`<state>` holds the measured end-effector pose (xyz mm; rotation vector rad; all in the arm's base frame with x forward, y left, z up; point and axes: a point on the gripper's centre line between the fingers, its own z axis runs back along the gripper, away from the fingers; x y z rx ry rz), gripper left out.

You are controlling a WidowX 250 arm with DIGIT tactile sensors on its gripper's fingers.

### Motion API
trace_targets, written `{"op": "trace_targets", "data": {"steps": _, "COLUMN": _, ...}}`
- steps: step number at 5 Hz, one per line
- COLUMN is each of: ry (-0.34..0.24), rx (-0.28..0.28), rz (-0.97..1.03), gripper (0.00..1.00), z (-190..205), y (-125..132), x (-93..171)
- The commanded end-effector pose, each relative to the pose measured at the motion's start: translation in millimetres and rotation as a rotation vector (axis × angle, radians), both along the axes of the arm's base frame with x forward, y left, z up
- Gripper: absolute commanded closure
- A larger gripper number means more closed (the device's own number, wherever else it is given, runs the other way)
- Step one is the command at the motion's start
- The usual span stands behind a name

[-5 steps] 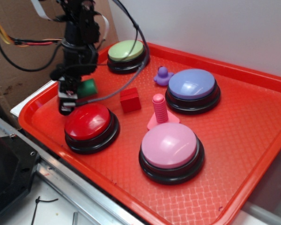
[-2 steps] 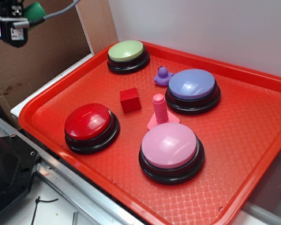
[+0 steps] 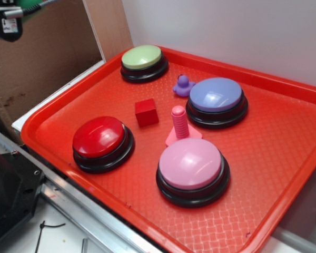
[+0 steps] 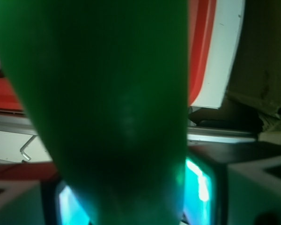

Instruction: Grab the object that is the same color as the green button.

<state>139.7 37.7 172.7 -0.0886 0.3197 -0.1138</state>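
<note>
The dark green block (image 4: 112,103) fills most of the wrist view, held right against the camera between my fingers. In the exterior view my gripper (image 3: 10,16) is at the top left corner, high above and left of the red tray (image 3: 284,158), shut on the green block (image 3: 29,4), which shows only as a sliver at the frame's top edge. The pale olive-green dome button (image 3: 142,57) sits on its black base at the tray's far left corner.
On the tray stand a red button (image 3: 99,136), a pink button (image 3: 190,163), a blue-lilac button (image 3: 216,95), a red cube (image 3: 146,112), a purple duck (image 3: 183,85) and a pink ridged peg (image 3: 179,124). A brown cardboard wall (image 3: 47,68) stands left of the tray.
My gripper has lifted the green block off the tray, from beside the red button up and left to the frame's top left corner, and is still rising slightly.
</note>
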Motion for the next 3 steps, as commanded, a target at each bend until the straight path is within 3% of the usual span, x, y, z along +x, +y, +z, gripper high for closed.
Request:
{"op": "trace_targets", "data": {"steps": 1, "ry": -0.02, "rx": 0.063, "rz": -0.039, "gripper": 1.0, "z": 13.3, "y": -10.6, "x": 4.6}}
{"op": "trace_targets", "data": {"steps": 3, "ry": 0.024, "rx": 0.1, "rz": -0.068, "gripper": 1.0, "z": 2.9, "y": -16.7, "x": 13.1}}
